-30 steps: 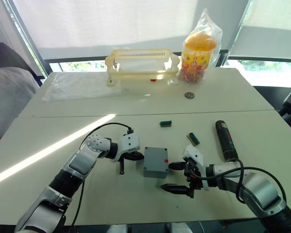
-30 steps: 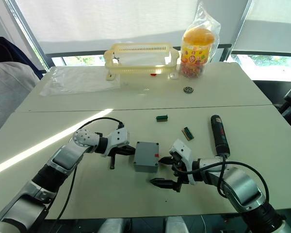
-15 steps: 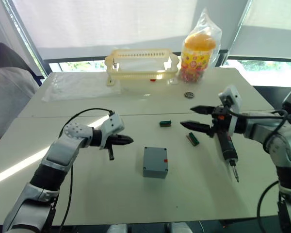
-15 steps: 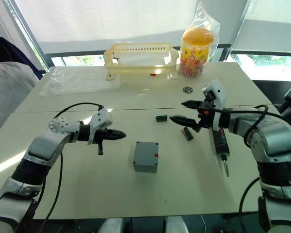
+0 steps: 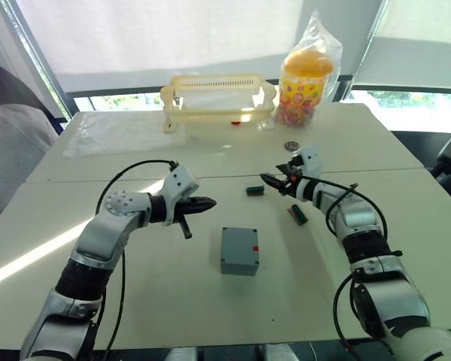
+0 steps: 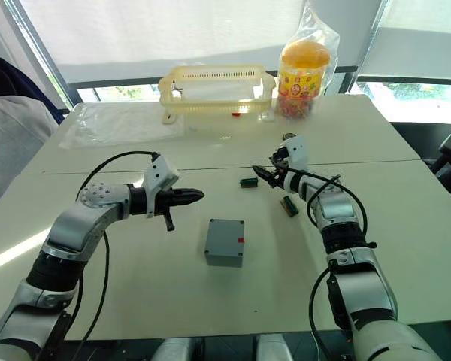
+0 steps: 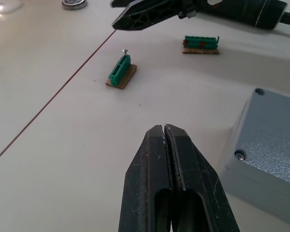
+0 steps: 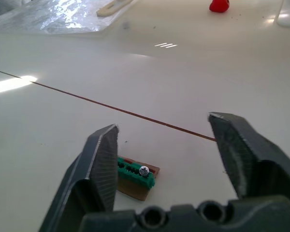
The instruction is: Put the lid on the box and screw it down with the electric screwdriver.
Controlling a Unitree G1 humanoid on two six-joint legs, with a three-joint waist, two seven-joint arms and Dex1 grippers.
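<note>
The left gripper [image 5: 209, 202] hangs over the table [image 5: 135, 301] just left of the box [image 5: 239, 251], fingers pressed together on nothing. A dark stub hangs below it; what that is cannot be made out. Being clenched and so near, it could knock the box sideways if it swings across.

The box sits mid-table between the arms. Its lid [image 7: 275, 142] already looks seated, with screw heads at two visible corners, though whether those screws are driven home is hard to judge. If they are loose, a nudge could shift the lid off square.

Past the box, a green terminal strip [image 5: 256, 191] lies on the table with a small screw standing in it. The right gripper [image 8: 163, 140] hovers above it, fingers spread and empty. Closing off-centre could flick that screw away, or lift strip and all.

A second green strip [image 5: 298, 215] lies beside the right forearm, easily brushed. The screwdriver [image 7: 241, 8] seems to lie along that arm, ungripped, and could be rolled.
</note>
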